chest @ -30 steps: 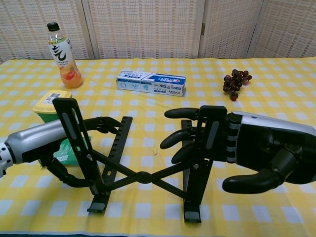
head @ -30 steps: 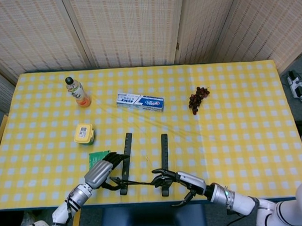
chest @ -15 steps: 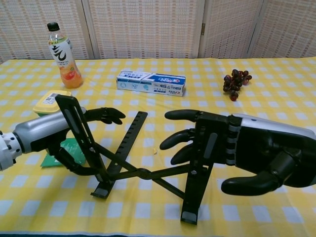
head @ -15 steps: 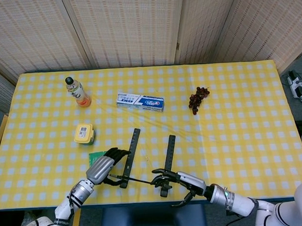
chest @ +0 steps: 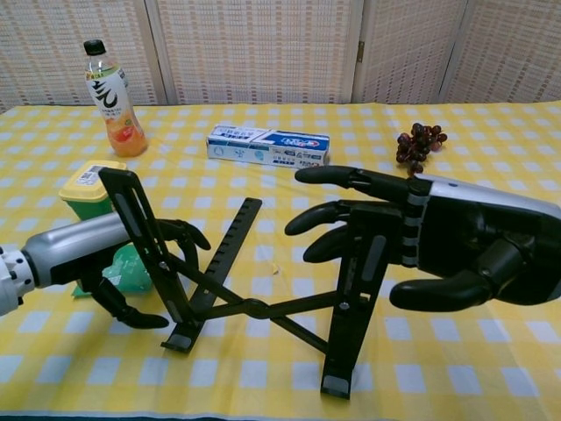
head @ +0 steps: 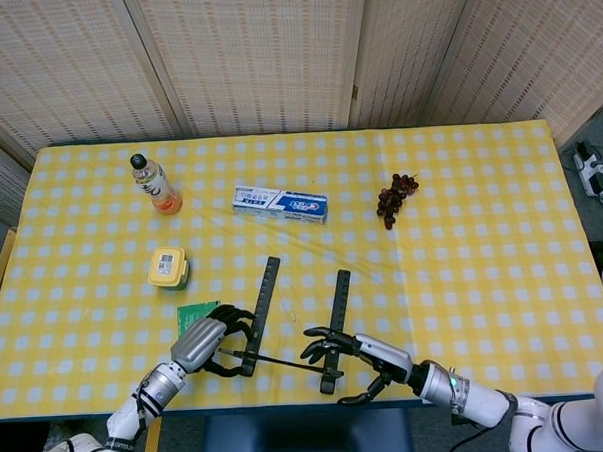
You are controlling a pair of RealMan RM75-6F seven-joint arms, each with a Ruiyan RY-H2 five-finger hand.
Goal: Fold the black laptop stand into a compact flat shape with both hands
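Observation:
The black laptop stand point(head: 270, 293) point(chest: 254, 309) stands unfolded near the table's front edge, its two notched bars splayed and joined by crossed struts. My left hand point(head: 208, 342) point(chest: 79, 254) is at the stand's left bar, fingers curled behind the raised upright and thumb below it. My right hand point(head: 362, 353) point(chest: 456, 250) is at the right bar with its fingers spread wide. Its palm sits just behind the raised upright, and I cannot tell whether they touch.
A green packet point(head: 191, 313) point(chest: 133, 267) and a yellow-lidded tub point(head: 168, 267) point(chest: 88, 184) lie beside my left hand. Farther back are a drink bottle point(head: 155, 184) point(chest: 112, 88), a toothpaste box point(head: 280, 203) point(chest: 267, 146) and grapes point(head: 394, 198) point(chest: 418, 145).
The stand turned clockwise and shifted right a second ago, then stayed put. My left fingers have curled in around the left bar. My right fingers have stayed spread apart.

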